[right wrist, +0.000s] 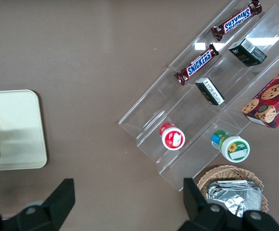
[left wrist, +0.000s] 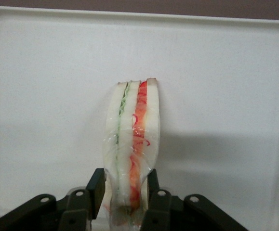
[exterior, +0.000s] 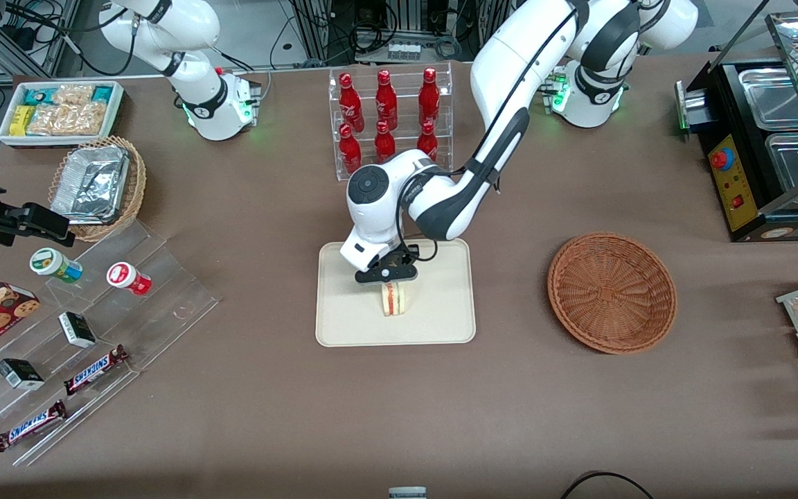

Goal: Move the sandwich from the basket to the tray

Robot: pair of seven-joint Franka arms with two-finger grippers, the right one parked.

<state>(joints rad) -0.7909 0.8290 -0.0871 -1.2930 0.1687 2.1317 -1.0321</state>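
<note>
The small triangular sandwich of pale cream bread with red, orange and green filling (exterior: 393, 299) stands on edge over the middle of the flat rectangular cream-beige tray with rounded corners (exterior: 343, 326), its filling edge turned up toward the wrist camera. The left arm's black two-finger end effector (exterior: 391, 277) is directly above it, and its fingers (left wrist: 96, 188) are opening around the two bread faces at the wedge's upper end, so it is letting go of the sandwich.

From the front view the bottom of the wedge seems to be at or just above the tray's surface; contact cannot be confirmed. The step in hand looks like the release. To do it well, keep parting the fingers slowly and evenly, since soft bread may cling to a pad and tip the narrow wedge over. Lift straight up afterwards.

The round reddish-brown woven wicker basket (exterior: 612, 292) sits empty on the brown desk (exterior: 260, 388), well apart from the tray, toward the working arm's end.
</note>
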